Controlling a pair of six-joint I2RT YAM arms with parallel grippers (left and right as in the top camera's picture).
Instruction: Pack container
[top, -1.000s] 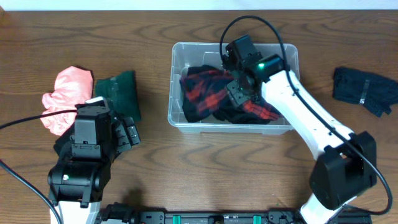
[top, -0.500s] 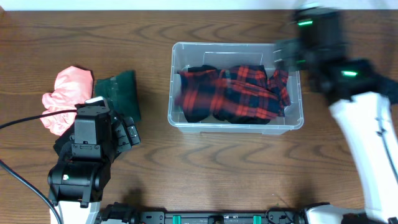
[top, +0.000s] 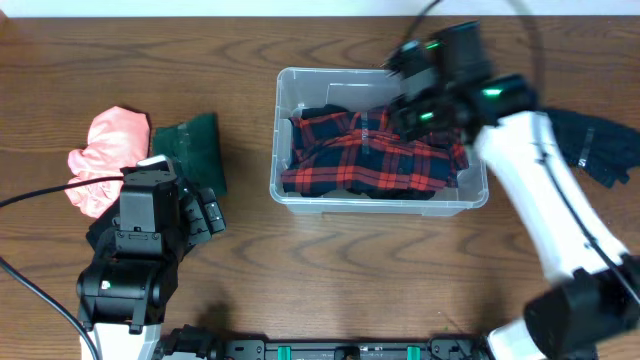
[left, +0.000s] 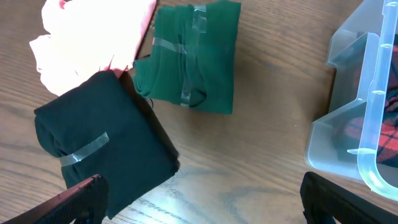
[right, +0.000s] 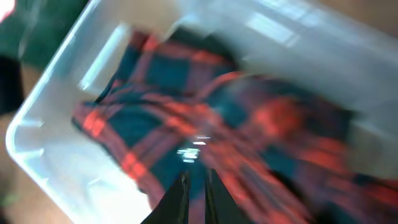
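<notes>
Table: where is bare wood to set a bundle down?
Bare wood between the green bundle and the bin, and along the bin's near side. Crowded far left: pink cloth, black bundle. The plaid shirt covers most of the bin.

plaid shirt (right: 205, 124) being blurred by motion | container (left: 367, 124) being cropped at frame edge | black garment (top: 97, 234) being partly covered by left arm (top: 135, 260)

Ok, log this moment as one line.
left pincer: open, near black cloth | right pincer: nearly shut, empty, over plaid shirt | container: plaid shirt inside | green cloth, pink cloth: outside container
</notes>
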